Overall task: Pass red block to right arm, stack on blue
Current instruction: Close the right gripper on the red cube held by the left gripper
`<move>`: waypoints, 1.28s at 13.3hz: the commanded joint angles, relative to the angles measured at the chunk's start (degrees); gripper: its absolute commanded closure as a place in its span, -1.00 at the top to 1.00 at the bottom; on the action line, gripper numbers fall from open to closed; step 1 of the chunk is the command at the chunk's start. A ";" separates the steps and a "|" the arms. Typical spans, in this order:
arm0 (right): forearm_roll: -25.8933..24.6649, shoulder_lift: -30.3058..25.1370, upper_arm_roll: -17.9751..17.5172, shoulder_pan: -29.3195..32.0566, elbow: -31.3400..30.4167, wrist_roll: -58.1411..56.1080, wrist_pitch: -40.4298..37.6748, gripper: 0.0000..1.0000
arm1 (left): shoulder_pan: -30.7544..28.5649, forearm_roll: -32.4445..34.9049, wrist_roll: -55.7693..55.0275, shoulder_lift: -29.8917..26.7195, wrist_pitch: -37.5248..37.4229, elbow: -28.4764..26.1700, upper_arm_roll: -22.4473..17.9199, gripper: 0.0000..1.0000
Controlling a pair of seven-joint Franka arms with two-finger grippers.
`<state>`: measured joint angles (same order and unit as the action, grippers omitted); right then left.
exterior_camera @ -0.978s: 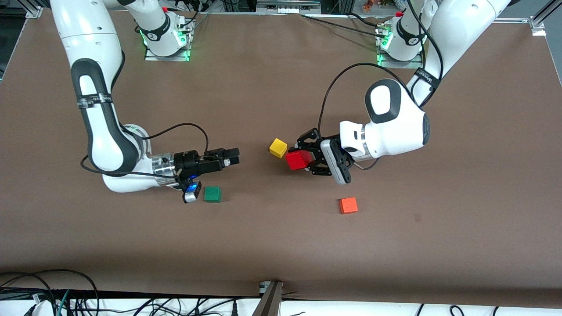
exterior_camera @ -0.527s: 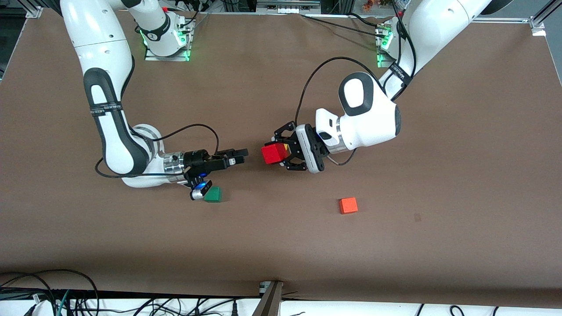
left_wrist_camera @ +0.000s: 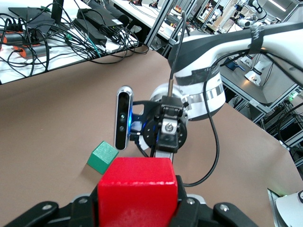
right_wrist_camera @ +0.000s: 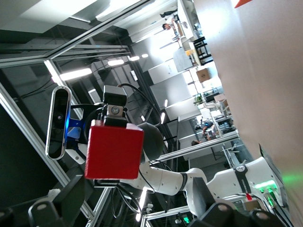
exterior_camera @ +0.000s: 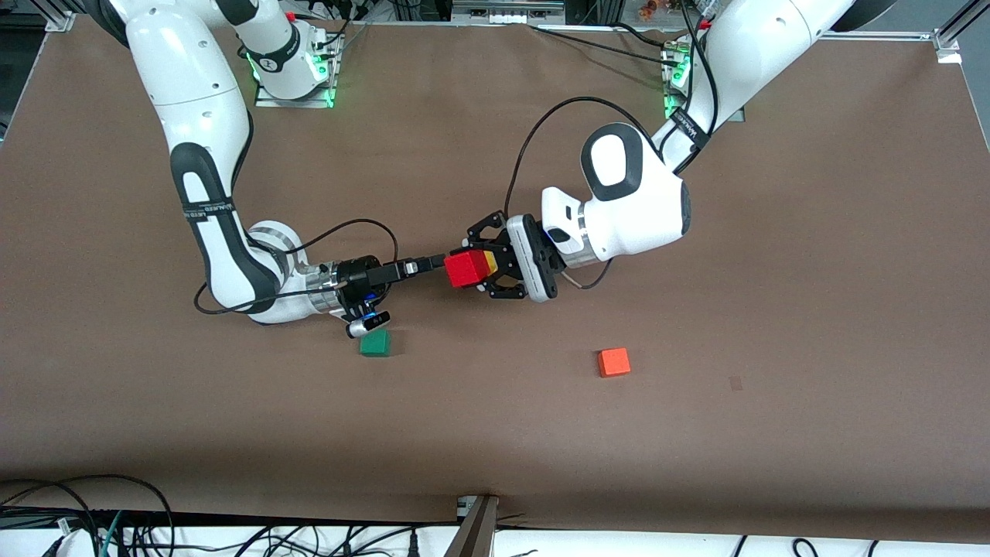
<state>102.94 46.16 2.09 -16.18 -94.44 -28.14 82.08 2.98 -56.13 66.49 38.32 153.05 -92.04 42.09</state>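
My left gripper (exterior_camera: 473,271) is shut on the red block (exterior_camera: 463,269) and holds it sideways in the air over the middle of the table. The block fills the lower part of the left wrist view (left_wrist_camera: 137,189) and hangs ahead in the right wrist view (right_wrist_camera: 113,152). My right gripper (exterior_camera: 431,264) is open and points level at the block, its tips just short of it. The same gripper faces the camera in the left wrist view (left_wrist_camera: 169,137). The blue cube is out of view.
A yellow cube (exterior_camera: 487,261) lies mostly hidden under the left gripper. A green cube (exterior_camera: 375,343) lies just nearer the front camera than the right wrist. An orange-red cube (exterior_camera: 613,362) lies toward the left arm's end, nearer the front camera.
The left arm carried the red block toward the right arm's end, covering the yellow cube. The right gripper turned and moved toward the block until they almost meet.
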 commanded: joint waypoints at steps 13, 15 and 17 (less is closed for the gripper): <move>14.04 0.08 -3.85 -0.61 -3.21 -3.41 -2.80 1.00 | 1.32 -2.67 2.06 1.32 0.67 2.75 0.18 -1.00; 15.88 0.08 -3.85 -1.13 -3.21 -3.41 -2.45 0.99 | 1.24 -2.67 2.06 1.32 0.67 2.75 0.18 -1.00; 17.02 0.08 -3.85 -1.48 -3.03 -2.89 -1.84 0.98 | 1.24 -2.67 1.98 1.24 0.58 2.83 0.18 -1.00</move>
<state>117.14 46.73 -1.51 -17.09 -96.32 -30.20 79.98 3.72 -56.77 66.54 38.78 153.09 -90.97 42.09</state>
